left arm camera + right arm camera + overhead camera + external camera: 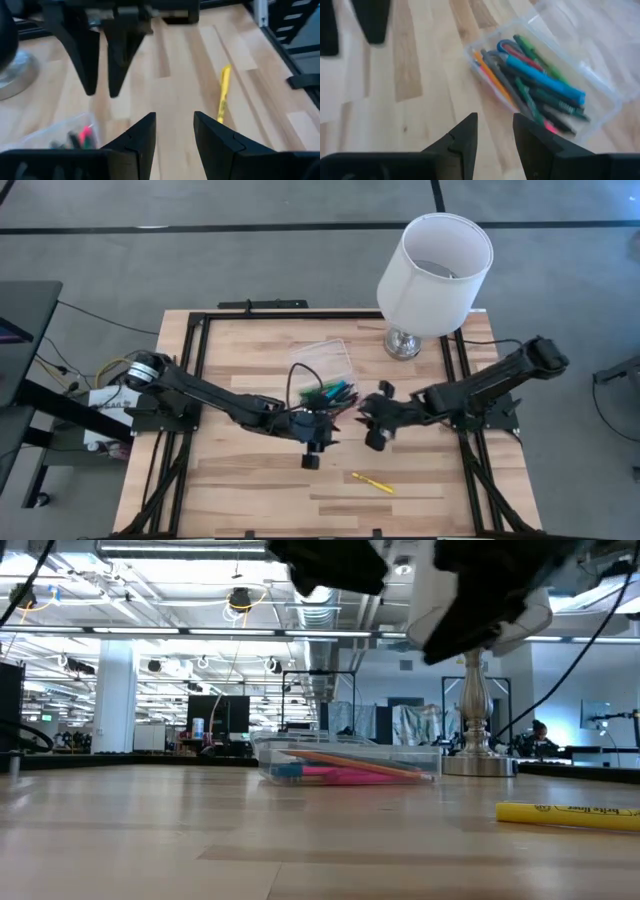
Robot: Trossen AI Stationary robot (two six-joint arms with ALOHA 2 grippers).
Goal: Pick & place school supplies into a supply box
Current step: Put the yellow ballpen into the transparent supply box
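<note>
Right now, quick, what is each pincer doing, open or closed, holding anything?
Left pincer: open, empty, above the table near the box.
Right pincer: open, empty, just beside the box of pens.

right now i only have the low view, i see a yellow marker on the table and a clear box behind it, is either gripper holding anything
Observer: No. The wrist views show the left gripper and the right gripper with open jaws and nothing between them.
Operator: where are they over the table
Observer: From above, they face each other mid-table. The left one is close by the supply box, and the right one is a little off to the box's right-arm side.
Operator: anything else left out besides the yellow one
Observer: The high view shows only the yellow marker loose, lying alone toward the table's front edge. The other pens sit in the box.
</note>
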